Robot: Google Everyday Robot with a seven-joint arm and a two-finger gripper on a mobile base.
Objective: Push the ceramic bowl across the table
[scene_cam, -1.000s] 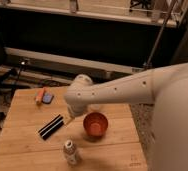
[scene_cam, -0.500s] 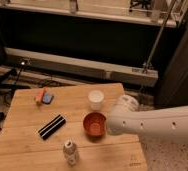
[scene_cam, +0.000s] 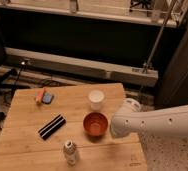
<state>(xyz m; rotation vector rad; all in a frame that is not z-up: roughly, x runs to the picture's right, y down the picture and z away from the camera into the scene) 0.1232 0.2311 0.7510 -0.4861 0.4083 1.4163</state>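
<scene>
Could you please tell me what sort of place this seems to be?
Probably a lab or workshop: a wooden table, loose cables beside it, a long metal rail behind. The gripper sits beside the ceramic bowl.

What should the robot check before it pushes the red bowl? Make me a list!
1. Bowl upright on the table: ok.
2. Claw beside the bowl, at the arm's end: ok.
3. Claw touching the bowl: cannot tell.
4. Way ahead free: not ok, the black bar lies on the bowl's far side from the claw.
5. Cup apart from the bowl: ok.
6. Bottle apart from the bowl: ok.
</scene>
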